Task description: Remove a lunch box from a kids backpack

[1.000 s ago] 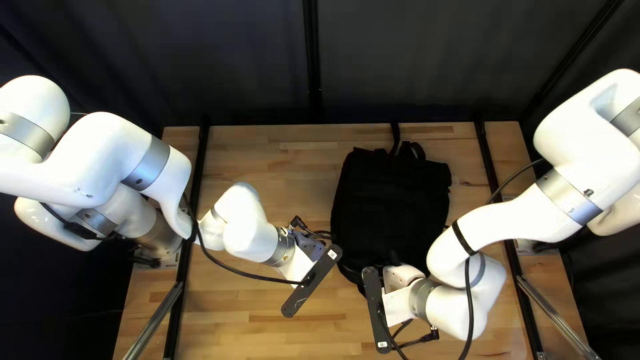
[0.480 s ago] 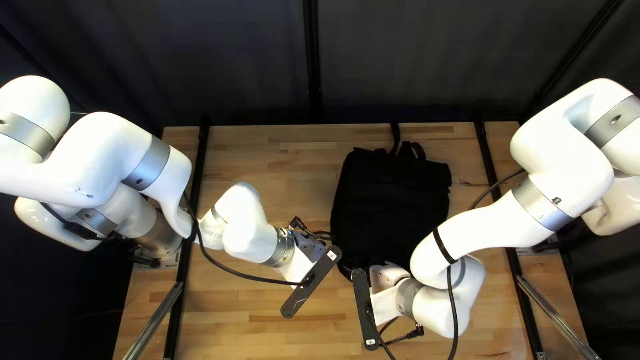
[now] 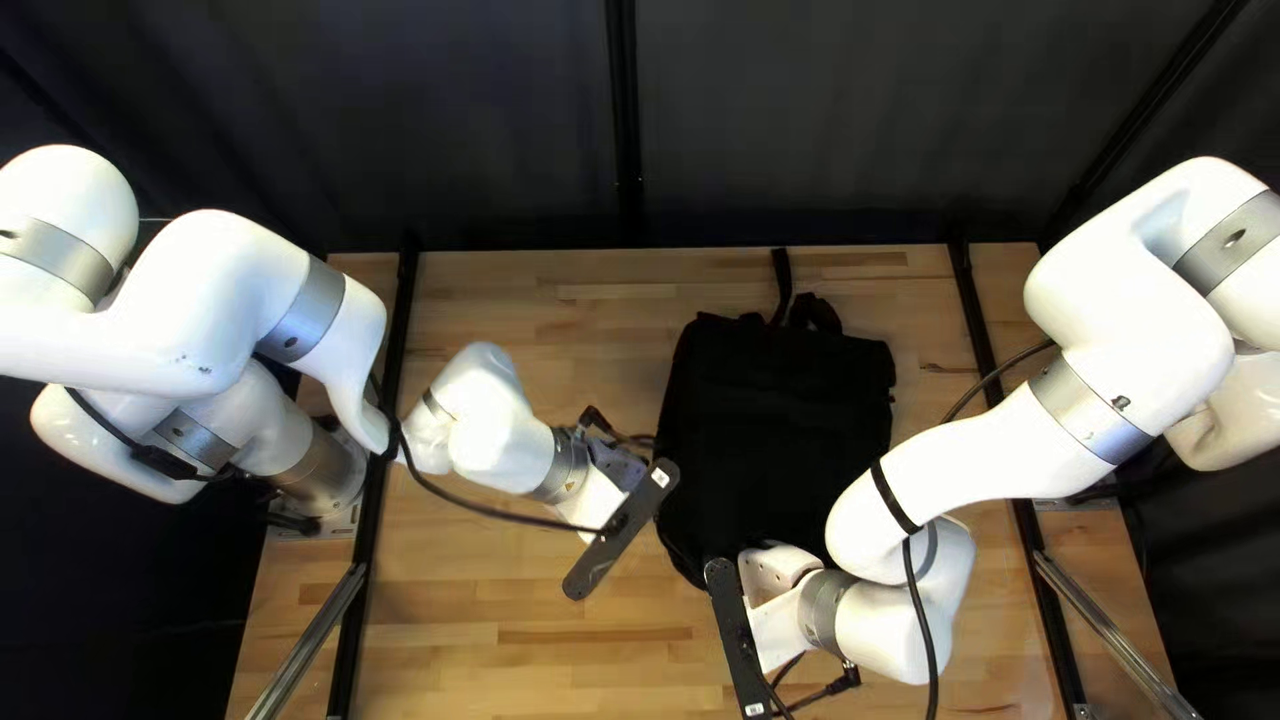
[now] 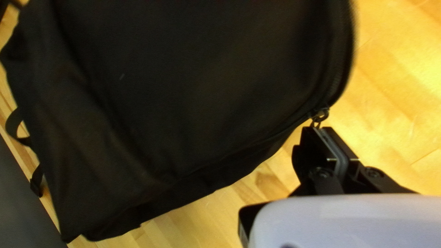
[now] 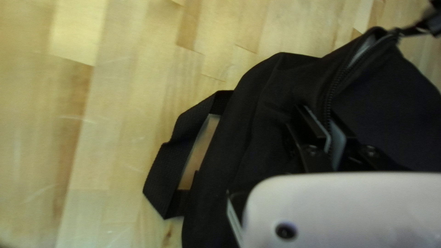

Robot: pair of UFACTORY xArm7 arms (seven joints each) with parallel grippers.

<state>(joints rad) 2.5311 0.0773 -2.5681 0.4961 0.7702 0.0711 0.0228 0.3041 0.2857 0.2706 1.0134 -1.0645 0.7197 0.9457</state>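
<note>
My left gripper (image 3: 620, 530) is beside the near left part of the black backpack (image 3: 774, 440) in the top left view; my right gripper (image 3: 740, 640) is at its near end. Both pairs of fingertips are hidden there. In the left wrist view, the left gripper (image 4: 325, 131) is shut on a zipper pull (image 4: 319, 115) at a corner of the backpack (image 4: 183, 82). The right wrist view has the right gripper (image 5: 325, 117) shut on cloth along the zipper (image 5: 329, 98), near the top handle (image 5: 167, 170). Part of the zipper gapes. No lunch box shows.
The wooden table (image 3: 534, 307) has a dark frame rail on each side. Cables hang from both arms. A dark strap (image 3: 782, 280) extends from the backpack toward the table's far edge.
My right arm moved leftward, then slightly nearer the table's near edge. The backpack has shifted nearer and slightly left. My left gripper moved a little toward the far edge.
</note>
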